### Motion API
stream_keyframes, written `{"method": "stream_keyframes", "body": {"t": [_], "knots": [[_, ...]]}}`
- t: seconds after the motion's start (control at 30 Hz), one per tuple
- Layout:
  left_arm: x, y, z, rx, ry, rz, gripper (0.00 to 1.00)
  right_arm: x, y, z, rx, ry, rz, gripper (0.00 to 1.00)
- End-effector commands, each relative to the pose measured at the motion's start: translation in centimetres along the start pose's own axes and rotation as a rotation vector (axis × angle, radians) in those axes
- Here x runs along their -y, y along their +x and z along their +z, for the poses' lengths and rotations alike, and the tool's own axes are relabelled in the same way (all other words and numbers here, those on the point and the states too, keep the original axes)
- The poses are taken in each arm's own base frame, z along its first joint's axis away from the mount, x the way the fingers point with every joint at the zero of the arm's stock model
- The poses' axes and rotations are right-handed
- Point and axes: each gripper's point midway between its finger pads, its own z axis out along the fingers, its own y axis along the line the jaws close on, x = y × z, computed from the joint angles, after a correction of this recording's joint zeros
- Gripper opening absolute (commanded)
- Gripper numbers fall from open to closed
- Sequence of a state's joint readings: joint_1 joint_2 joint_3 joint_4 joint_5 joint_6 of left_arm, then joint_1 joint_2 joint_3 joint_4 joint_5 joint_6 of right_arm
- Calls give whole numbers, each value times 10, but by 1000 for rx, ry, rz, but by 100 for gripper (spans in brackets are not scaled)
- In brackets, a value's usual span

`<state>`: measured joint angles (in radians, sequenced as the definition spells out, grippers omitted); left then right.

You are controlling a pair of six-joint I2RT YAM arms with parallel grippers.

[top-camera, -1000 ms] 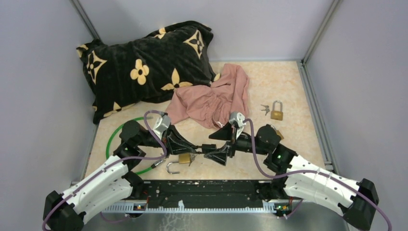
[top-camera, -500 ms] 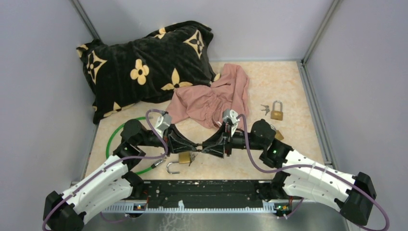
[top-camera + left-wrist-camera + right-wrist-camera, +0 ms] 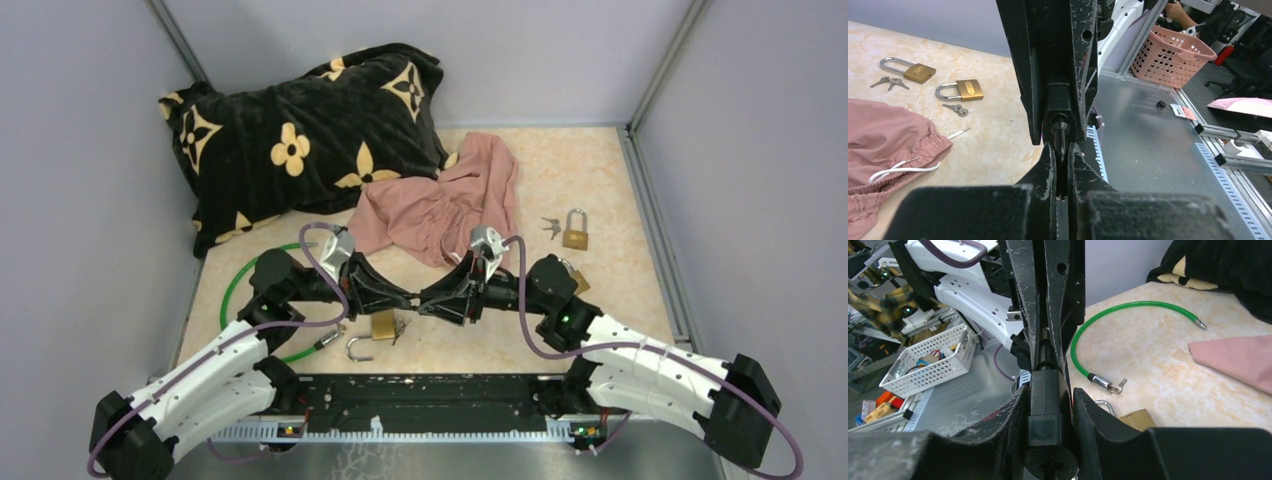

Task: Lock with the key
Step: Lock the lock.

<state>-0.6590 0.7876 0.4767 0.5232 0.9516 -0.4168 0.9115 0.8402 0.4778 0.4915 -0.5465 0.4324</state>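
We find the left gripper [image 3: 1061,152] pinched shut on the key [image 3: 1059,131] — right gripper [image 3: 1048,395] half-closed about its head, hold unconfirmed. The lock [image 3: 383,325] lies on the bench [image 3: 600,170] just beneath their meeting, slightly leftward.

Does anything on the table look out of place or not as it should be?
Yes: the padlock near the front edge lies open, its silver shackle lying beside the brass body, not closed into it.
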Motion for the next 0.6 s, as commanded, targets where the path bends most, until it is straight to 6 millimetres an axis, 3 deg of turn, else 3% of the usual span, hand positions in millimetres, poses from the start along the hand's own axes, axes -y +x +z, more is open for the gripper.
{"method": "stream_keyframes", "body": {"t": [0.0, 0.17, 0.3, 0.57], "knots": [[21, -33, 14, 92, 76, 49, 0, -1, -41, 16, 153, -15, -48, 0], [24, -30, 15, 73, 101, 65, 0, 4, -51, 17, 201, 17, -57, 0], [20, -15, 18, 55, 87, 37, 0, 9, -63, 22, 216, 47, -58, 0], [6, 8, 27, 53, 19, -88, 0, 31, -66, 25, 204, 174, -8, 0]]}}
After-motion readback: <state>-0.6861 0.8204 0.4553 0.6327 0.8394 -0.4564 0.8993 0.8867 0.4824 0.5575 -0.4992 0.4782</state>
